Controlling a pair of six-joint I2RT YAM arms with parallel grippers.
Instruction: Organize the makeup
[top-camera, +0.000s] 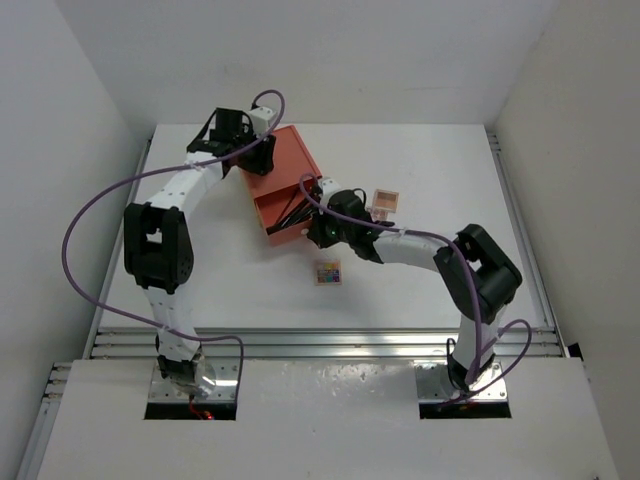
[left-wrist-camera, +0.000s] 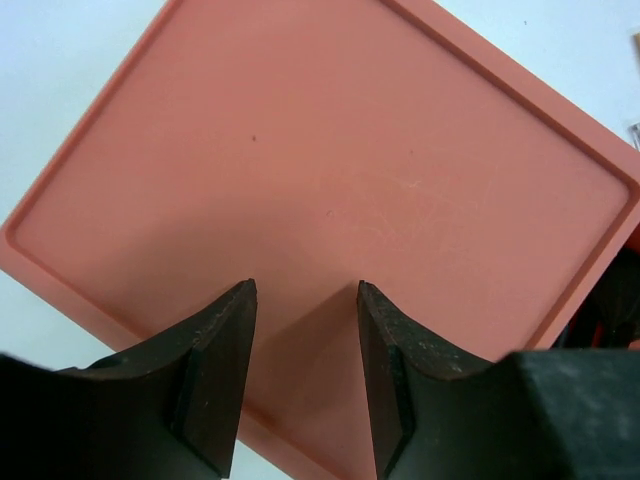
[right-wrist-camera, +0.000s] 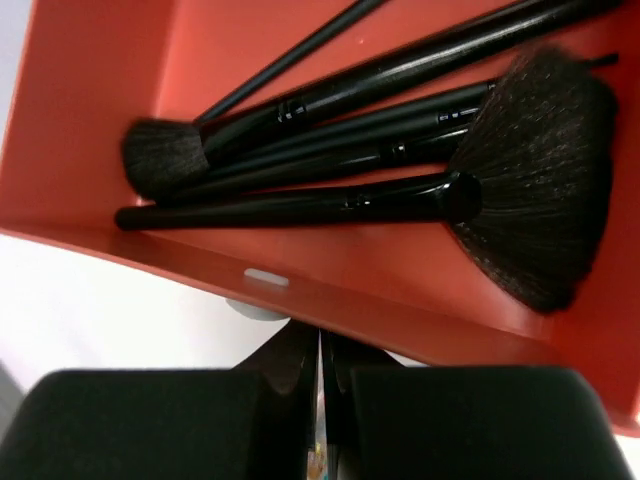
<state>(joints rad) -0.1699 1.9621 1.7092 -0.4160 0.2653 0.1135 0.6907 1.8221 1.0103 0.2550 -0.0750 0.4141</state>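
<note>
Glossy-handled brushes (right-wrist-camera: 300, 208) lie in a matt, seemingly plastic box (right-wrist-camera: 90, 120).

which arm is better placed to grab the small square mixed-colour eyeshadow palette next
Right, probably: the right gripper, shut, is near the small square mixed-colour eyeshadow palette; the left gripper hangs over the flat orange box lid, farther away.

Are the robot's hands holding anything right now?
No. The left gripper is open over the orange box; the right gripper is shut on nothing.

Lab: white-walled table (top-camera: 430, 170), aluminium rails (top-camera: 330, 340)
</note>
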